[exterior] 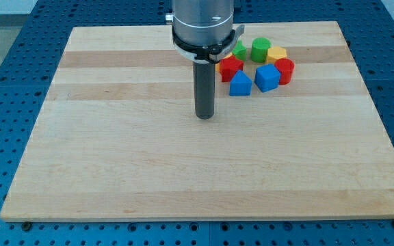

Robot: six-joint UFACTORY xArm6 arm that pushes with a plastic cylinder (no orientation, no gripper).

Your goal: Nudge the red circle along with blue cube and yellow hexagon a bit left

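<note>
Red circle [285, 70], blue cube [267, 78] and yellow hexagon [276, 54] sit bunched near the view's top right. My tip [204, 117] has no pincer and stands left of them, so pushing from here would shove them right.

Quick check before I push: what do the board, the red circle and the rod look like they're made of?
Board: light wood planks with a matte finish, grain and glued strip seams showing. Red circle: probably plastic, with uniform saturated colour and a slight sheen; painted wood is possible. Rod: dark, smooth, likely metal or plastic; I cannot tell which. My tip rests on the board at the view's left of the block cluster, apart from it.
</note>
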